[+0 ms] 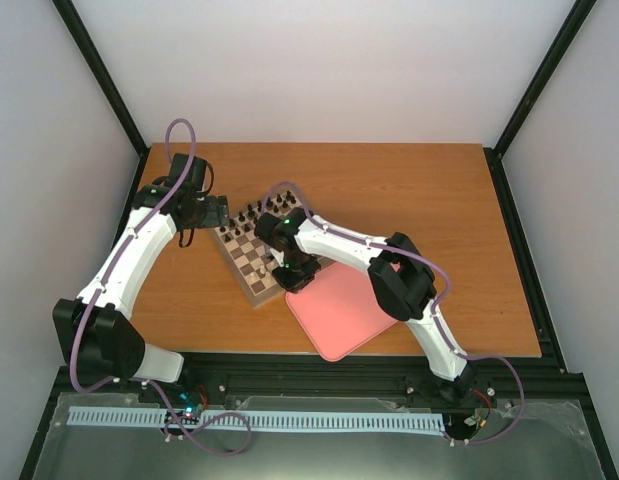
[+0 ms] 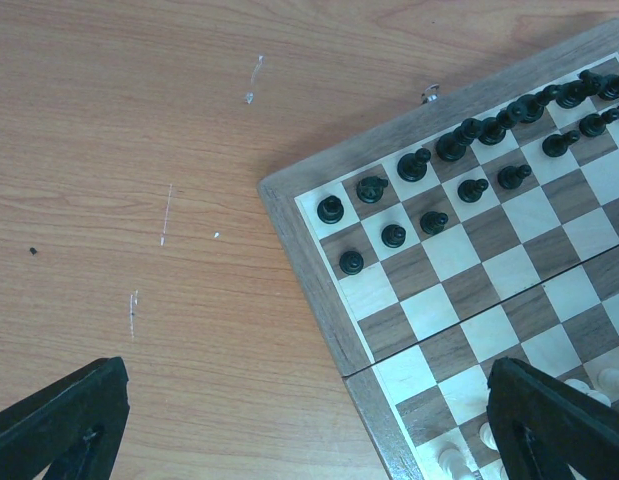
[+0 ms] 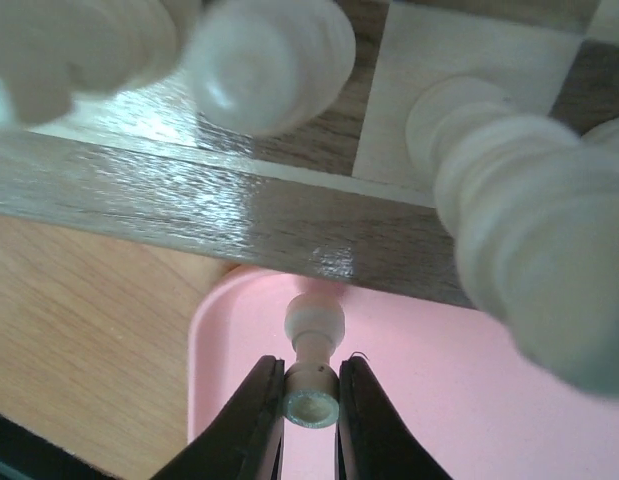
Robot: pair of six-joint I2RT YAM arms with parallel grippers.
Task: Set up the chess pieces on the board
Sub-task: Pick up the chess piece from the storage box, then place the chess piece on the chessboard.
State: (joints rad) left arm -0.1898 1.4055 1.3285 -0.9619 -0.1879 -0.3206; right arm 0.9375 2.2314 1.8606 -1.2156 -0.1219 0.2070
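My right gripper (image 3: 312,362) is shut on a cream pawn (image 3: 314,322). The pawn lies on the pink tray (image 3: 459,400), its base toward the camera, just off the board's wooden border (image 3: 239,205). Other cream chess pieces (image 3: 269,60) stand blurred on the board's nearest squares. From above, the right gripper (image 1: 292,278) sits at the board's (image 1: 251,290) near-right edge where the tray (image 1: 344,315) meets it. My left gripper (image 2: 309,440) hangs open over the board's side border (image 2: 324,290) with nothing between its fingers (image 2: 59,420). Several cream pieces (image 2: 449,462) show beside its right finger.
Black pieces (image 2: 429,160) fill the two far rows of the board. In the top view the left gripper (image 1: 217,212) hovers at the board's far-left corner. Bare wooden table (image 1: 419,200) lies to the right and behind. Black frame posts stand at the table's corners.
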